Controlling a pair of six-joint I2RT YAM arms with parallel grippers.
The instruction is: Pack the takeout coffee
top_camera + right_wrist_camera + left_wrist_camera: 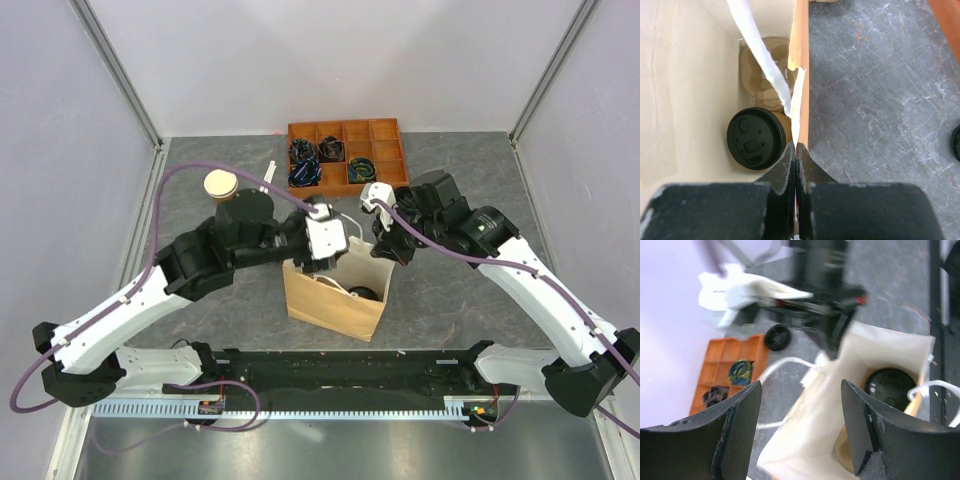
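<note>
Grey marbled tabletop (480, 170) between pale lilac wall panels (340, 60) with slanting metal corner posts (118, 72), in even light.

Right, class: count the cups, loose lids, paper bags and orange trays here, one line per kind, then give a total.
Cups: 2, lidded cup, lidless cup
Loose lid: 1
Paper bag: 1
Orange tray: 1
Total: 5

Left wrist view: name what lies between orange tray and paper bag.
Between the orange tray and the paper bag lie a loose black lid and the bag's white handle loop; the left wrist view shows them.
</note>
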